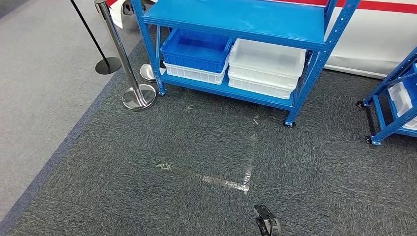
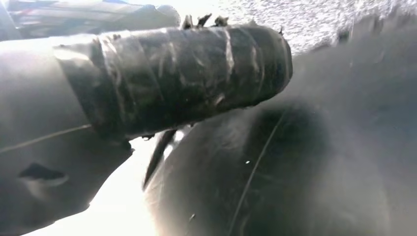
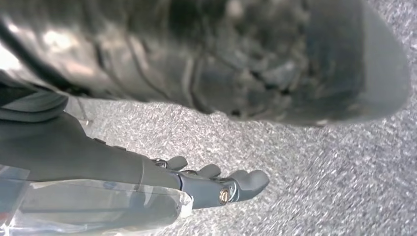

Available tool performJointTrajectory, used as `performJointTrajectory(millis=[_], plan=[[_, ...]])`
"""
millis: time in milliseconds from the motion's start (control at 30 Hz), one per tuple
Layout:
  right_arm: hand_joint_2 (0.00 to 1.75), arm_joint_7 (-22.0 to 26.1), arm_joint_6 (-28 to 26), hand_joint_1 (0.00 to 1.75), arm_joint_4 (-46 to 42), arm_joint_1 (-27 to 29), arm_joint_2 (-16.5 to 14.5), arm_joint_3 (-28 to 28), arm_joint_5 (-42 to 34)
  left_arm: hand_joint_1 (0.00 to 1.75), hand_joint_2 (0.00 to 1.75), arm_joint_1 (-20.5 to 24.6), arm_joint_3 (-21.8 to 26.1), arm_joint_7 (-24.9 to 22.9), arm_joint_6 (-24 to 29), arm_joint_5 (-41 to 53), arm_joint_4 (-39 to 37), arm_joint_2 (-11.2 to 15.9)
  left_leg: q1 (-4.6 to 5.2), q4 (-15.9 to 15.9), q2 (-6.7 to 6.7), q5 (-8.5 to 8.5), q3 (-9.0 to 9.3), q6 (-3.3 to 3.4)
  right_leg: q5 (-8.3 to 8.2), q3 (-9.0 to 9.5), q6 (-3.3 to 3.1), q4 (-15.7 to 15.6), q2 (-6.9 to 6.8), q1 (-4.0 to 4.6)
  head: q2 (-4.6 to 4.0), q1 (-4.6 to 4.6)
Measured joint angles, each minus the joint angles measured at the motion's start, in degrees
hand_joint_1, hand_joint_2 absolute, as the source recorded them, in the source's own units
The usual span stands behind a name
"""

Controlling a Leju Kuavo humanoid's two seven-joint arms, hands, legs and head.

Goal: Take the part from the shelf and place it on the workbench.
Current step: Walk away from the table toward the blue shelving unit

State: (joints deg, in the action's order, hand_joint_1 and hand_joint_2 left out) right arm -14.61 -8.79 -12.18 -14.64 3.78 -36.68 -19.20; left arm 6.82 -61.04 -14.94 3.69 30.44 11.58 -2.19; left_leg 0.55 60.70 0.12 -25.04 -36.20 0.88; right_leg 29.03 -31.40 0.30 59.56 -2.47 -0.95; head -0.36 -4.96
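Currently listed: blue shelf [image 1: 246, 22] at the top centre of the head view, its lower level carrying a blue bin [image 1: 195, 49] stacked on a white bin [image 1: 194, 73], with more stacked white bins [image 1: 265, 66] just beside; the part itself cannot be made out. Right hand [image 3: 216, 184], low in its wrist view over grey carpet [image 3: 319, 172], fingers extended and apart, grasping nothing. Left hand [image 2: 187, 73]: state cannot be told.

Floor before shelf: open carpet [image 1: 206, 147] lying bare.
Left edge: stanchion posts [image 1: 129, 73] standing.
Lower shelf [image 1: 231, 91]: bins [image 1: 196, 49] filling it.
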Motion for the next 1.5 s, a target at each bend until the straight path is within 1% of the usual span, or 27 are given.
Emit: performJointTrajectory(millis=[100,167,267,333,367,400,467,533,600,667,700,767,833,900,933,1033,1067,1100,1167,1200,1267,1300,1367,1400,1433,1467,1500], plan=[[0.0,-0.4,0.0,0.0,0.0,0.1,-0.2,0.0,-0.4,0.0,0.0,-0.1,0.0,0.1,0.4,0.2,0.0,0.0,0.4,-2.6,0.0,-0.54,1.49,1.0,-0.53,0.6,0.96,-0.2,-0.21,-0.01,0.01,0.04],[0.0,-0.3,0.2,0.0,0.0,0.1,-0.4,0.0,-0.6,0.0,0.0,-0.2,0.0,0.1,0.6,0.2,0.0,0.1,0.2,-3.6,-0.24,-0.47,2.83,1.55,-0.08,0.37,1.33,1.2,0.48,-0.13,-0.01,0.11],[0.0,-0.2,0.2,0.0,0.0,0.2,-0.5,0.0,-0.8,0.0,0.0,-0.1,0.0,0.1,0.7,0.4,0.0,0.0,0.02,-4.1,-0.41,-0.63,4.07,2.07,3.77,-4.23,1.76,9.6,1.92,-0.19,0.01,0.25],[0.0,-0.2,0.2,0.0,0.0,0.5,-0.5,0.0,-1.0,0.0,0.0,-0.1,-0.1,0.1,0.8,0.4,0.0,0.0,-0.05,-4.0,-0.78,-1.12,4.55,2.17,4.97,-7.77,2.25,14.1,2.14,-0.29,0.01,0.29],[0.0,-0.2,0.2,0.0,0.0,0.7,-0.5,0.0,-1.0,0.0,0.0,-0.2,-0.1,0.1,0.8,0.4,0.0,0.0,-0.13,-3.9,-1.02,-1.47,4.9,2.09,4.23,-8.49,2.54,13.9,2.17,-0.46,0.01,0.29],[0.0,-0.2,0.2,0.0,0.0,0.8,-0.5,0.0,-1.1,0.0,0.0,-0.2,-0.1,0.1,0.8,0.5,0.0,0.0,-0.26,-3.8,-1.27,-1.9,5.31,1.9,2.43,-8.3,2.83,11.8,2.17,-0.7,0.01,0.31],[0.0,-0.2,0.3,0.0,0.0,0.9,-0.5,0.0,-1.2,0.0,0.0,-0.3,-0.1,0.1,0.8,0.5,0.0,0.0,-0.5,-3.2,-1.56,-3.01,5.83,1.28,-2.57,-6.58,3.38,5.0,2.27,-1.29,0.0,0.42],[0.0,-0.1,0.3,0.0,0.0,0.9,-0.5,0.0,-1.2,0.0,0.0,-0.3,-0.1,0.1,0.8,0.6,0.0,0.0,-0.53,-2.3,-1.72,-4.27,5.79,0.42,-4.08,-5.56,2.8,1.5,2.36,-1.35,0.0,0.73],[0.0,0.0,0.3,0.0,0.0,0.9,-0.6,0.0,-1.3,0.0,0.0,-0.2,-0.2,0.2,0.7,0.6,0.0,0.1,-0.52,-1.8,-1.79,-5.04,6.21,-0.35,-3.02,-5.26,1.48,1.5,2.38,-1.0,0.0,0.89],[0.0,0.1,0.3,0.0,0.0,0.8,-0.6,0.0,-1.4,0.0,0.0,-0.2,-0.2,0.2,0.7,0.6,0.0,0.1,-0.63,-0.6,-1.54,-5.07,6.29,-0.8,-2.94,-4.45,0.64,1.3,2.39,-0.98,0.0,0.81],[0.0,0.2,0.3,0.0,0.0,0.7,-0.6,0.0,-1.4,0.0,0.0,-0.1,-0.2,0.3,0.7,0.6,0.0,0.1,-0.69,1.3,-1.29,-4.88,5.3,-0.97,-2.7,-3.86,0.31,1.2,2.33,-1.01,0.01,0.74],[0.0,0.5,0.4,0.0,0.0,0.6,-0.5,0.0,-1.4,0.0,0.0,0.0,-0.2,0.4,0.8,0.6,0.0,0.1,-0.81,8.3,-0.72,-5.4,0.86,-1.43,-2.01,-2.41,-0.12,0.7,2.19,-0.99,-0.01,0.7],[0.0,0.8,0.6,0.0,0.0,0.7,-0.5,0.0,-1.4,0.0,0.0,-0.1,-0.2,0.5,0.8,0.6,0.0,0.1,-0.85,14.7,-0.53,-8.07,-4.31,-1.62,-1.06,-0.95,-0.25,0.3,2.15,-0.88,-0.01,0.67],[0.0,0.9,0.6,0.0,0.0,0.8,-0.5,0.0,-1.4,0.0,0.0,-0.2,-0.2,0.5,0.8,0.6,0.0,0.1,-0.77,14.8,-0.51,-9.66,-6.72,-1.33,0.22,0.83,-0.25,0.2,2.24,-0.81,-0.01,0.64],[0.0,0.9,0.6,0.0,0.0,0.8,-0.6,0.0,-1.4,0.0,0.0,-0.2,-0.2,0.5,0.8,0.6,0.0,0.1,-0.67,12.3,-0.51,-8.71,-6.72,-0.99,0.94,1.82,-0.22,0.1,2.28,-0.8,0.0,0.64],[0.0,0.9,0.6,0.0,0.0,0.9,-0.7,0.0,-1.5,0.0,0.0,-0.4,-0.2,0.5,0.7,0.6,0.0,0.2,0.2,1.7,-0.39,0.31,-5.12,0.44,3.01,4.0,0.29,-0.3,2.43,-0.66,0.01,0.63],[0.0,0.9,0.6,0.0,0.0,0.9,-0.8,0.0,-1.5,0.0,0.0,-0.6,-0.2,0.5,0.7,0.6,0.0,0.3,0.49,-0.3,-0.41,2.56,-4.61,0.78,3.59,4.57,0.63,-0.7,2.49,-0.57,0.0,0.62],[0.0,0.9,0.6,0.0,0.0,0.9,-0.8,0.0,-1.5,0.0,0.0,-0.7,-0.2,0.5,0.7,0.6,0.0,0.3,0.63,-1.5,-0.51,3.37,-4.25,1.02,3.73,5.36,0.98,-0.8,2.57,-0.42,0.0,0.64],[0.0,0.9,0.6,0.0,0.0,0.8,-0.9,0.0,-1.5,0.0,0.0,-0.6,-0.2,0.5,0.7,0.5,0.0,0.4,0.5,-2.4,-0.76,3.02,-2.39,1.44,2.89,6.03,1.6,0.3,2.57,-0.36,0.01,0.8],[0.0,1.0,0.6,0.0,-0.1,0.7,-0.9,0.0,-1.5,0.0,0.0,-0.5,-0.2,0.6,0.7,0.5,0.0,0.4,0.41,-2.9,-0.83,2.66,-1.39,1.74,2.02,5.44,1.78,2.4,2.56,-0.36,0.0,0.93],[0.0,1.0,0.6,0.0,-0.1,0.6,-0.9,0.0,-1.6,0.0,0.0,-0.5,-0.2,0.6,0.7,0.5,0.0,0.4,0.4,-3.2,-0.87,1.67,0.67,2.4,1.99,1.65,1.9,8.6,2.55,-0.41,0.01,1.31],[0.0,1.0,0.6,0.0,-0.1,0.7,-0.9,0.0,-1.6,0.0,0.0,-0.5,-0.2,0.6,0.7,0.5,0.0,0.4,0.47,-3.2,-0.91,0.88,1.56,2.65,3.54,-0.8,1.91,11.5,2.56,-0.28,0.01,1.43],[0.0,1.0,0.6,0.0,0.0,1.0,-0.9,0.0,-1.6,0.0,0.0,-0.5,-0.2,0.7,0.6,0.5,0.0,0.4,0.61,-3.2,-1.19,-0.87,3.59,2.88,8.76,-4.98,2.02,14.2,2.57,-0.05,0.01,1.59],[0.0,1.1,0.6,0.0,0.0,1.1,-0.9,0.0,-1.7,0.0,0.0,-0.6,-0.2,0.7,0.6,0.5,0.0,0.4,0.67,-3.2,-1.35,-1.72,4.74,2.9,10.74,-6.15,2.05,13.5,2.58,0.06,0.01,1.6],[0.0,1.1,0.6,0.0,0.0,1.2,-0.9,0.0,-1.8,0.0,0.0,-0.7,-0.2,0.8,0.7,0.6,0.0,0.4,0.74,-3.1,-1.47,-2.59,5.98,2.88,11.08,-6.77,1.99,11.7,2.59,0.14,0.01,1.65],[0.0,1.1,0.6,0.0,0.0,1.2,-0.9,0.0,-1.9,0.0,0.0,-0.7,-0.2,0.9,0.8,0.7,0.0,0.4,0.81,-3.1,-1.52,-3.4,7.12,2.86,9.71,-7.04,1.8,9.4,2.6,0.25,0.01,1.68],[0.44,1.1,0.6,0.0,0.0,1.2,-0.9,0.0,-2.0,0.0,0.0,-0.8,-0.2,1.1,0.9,0.8,0.0,0.4,0.85,-3.1,-1.53,-4.17,7.91,2.81,6.92,-7.2,1.53,6.9,2.63,0.37,0.01,1.74]])
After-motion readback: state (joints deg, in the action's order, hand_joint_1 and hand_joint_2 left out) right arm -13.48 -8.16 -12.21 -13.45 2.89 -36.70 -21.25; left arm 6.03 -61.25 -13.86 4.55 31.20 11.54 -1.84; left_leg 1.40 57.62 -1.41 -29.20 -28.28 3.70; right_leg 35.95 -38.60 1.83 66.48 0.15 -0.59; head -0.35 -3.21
